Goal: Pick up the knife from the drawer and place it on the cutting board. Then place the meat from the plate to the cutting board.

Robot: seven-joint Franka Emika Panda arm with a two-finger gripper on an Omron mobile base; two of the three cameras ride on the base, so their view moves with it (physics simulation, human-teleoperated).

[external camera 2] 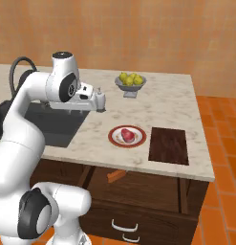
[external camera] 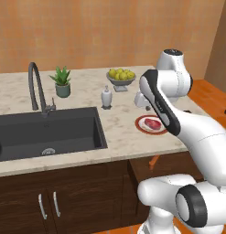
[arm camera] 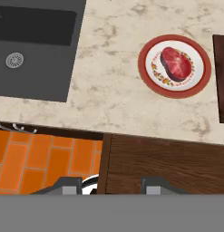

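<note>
The orange-brown handled knife (external camera 2: 116, 176) lies in the open dark drawer (external camera 2: 148, 189) under the counter edge; its handle tip also shows in the left base view as the knife (external camera: 154, 160). The red meat (external camera 2: 128, 135) sits on the white plate (external camera 2: 112, 136) with a red-brown rim. The dark cutting board (external camera 2: 169, 145) lies bare just right of the plate. My gripper (arm camera: 112, 186) hangs open above the counter's front edge, left of the plate (arm camera: 143, 63) and meat (arm camera: 176, 63), holding nothing. Below it is the drawer (arm camera: 168, 163).
A dark sink (external camera: 45, 130) with a curved faucet (external camera: 36, 87) lies to the left. A potted plant (external camera: 62, 82), a soap dispenser (external camera: 106, 97) and a grey bowl of yellow fruit (external camera 2: 130, 82) stand further back. Orange floor tiles (arm camera: 41, 161) lie below the counter.
</note>
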